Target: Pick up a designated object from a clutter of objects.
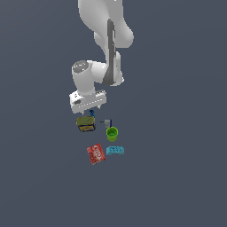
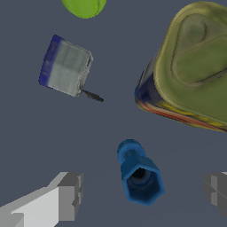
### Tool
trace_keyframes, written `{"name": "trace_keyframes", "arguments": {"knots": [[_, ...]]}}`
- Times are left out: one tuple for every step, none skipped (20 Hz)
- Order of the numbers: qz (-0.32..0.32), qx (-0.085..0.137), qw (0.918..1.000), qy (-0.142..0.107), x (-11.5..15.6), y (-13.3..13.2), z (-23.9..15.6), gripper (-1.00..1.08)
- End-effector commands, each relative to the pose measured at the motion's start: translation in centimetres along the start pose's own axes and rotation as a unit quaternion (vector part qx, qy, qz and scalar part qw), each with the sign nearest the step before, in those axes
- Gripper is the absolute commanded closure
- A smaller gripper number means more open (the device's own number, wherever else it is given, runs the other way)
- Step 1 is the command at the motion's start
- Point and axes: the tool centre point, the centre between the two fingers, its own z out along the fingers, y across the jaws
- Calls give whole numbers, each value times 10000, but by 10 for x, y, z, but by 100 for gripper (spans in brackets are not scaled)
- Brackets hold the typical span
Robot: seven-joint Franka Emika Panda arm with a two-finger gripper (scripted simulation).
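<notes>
Between the two spread fingers (image 2: 66,195) of the end effector (image 2: 144,190) stands the dark-blue piece (image 2: 139,175), upright on the counter (image 2: 35,133), with neither finger touching it, so the end effector is open around it. Seen from the exterior view, the end effector (image 1: 88,111) hangs low just at 12 o'clock of the olive-yellow box (image 1: 86,123). The grey-and-blue item (image 1: 107,122) sits near the box at 3 o'clock, the green cup (image 1: 112,133), cyan brick (image 1: 115,150) and red packet (image 1: 95,154) farther off.

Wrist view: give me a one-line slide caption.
Open gripper straddles the small dark-blue piece, with the olive-yellow box and the grey-and-blue item nearby.
</notes>
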Motion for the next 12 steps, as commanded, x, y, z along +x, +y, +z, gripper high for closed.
{"name": "trace_keyframes", "arguments": {"knots": [[-4, 0, 10000, -2, 0, 0, 11, -92], [-4, 0, 10000, -2, -1, 0, 15, -92], [-4, 0, 10000, -2, -1, 0, 18, -92], [-4, 0, 10000, -2, -1, 0, 21, -92], [-7, 1, 10000, -1, -1, -1, 24, -92], [-7, 1, 10000, -1, -1, 0, 26, -92], [-7, 1, 10000, -1, -1, 0, 28, -92], [-7, 1, 10000, -1, -1, 0, 29, -92], [-7, 1, 10000, -1, 0, 0, 30, -92], [-10, 2, 10000, 1, 0, 0, 30, -92], [-10, 2, 10000, 1, 0, 0, 30, -92], [-10, 2, 10000, 1, 0, 0, 30, 108]]}}
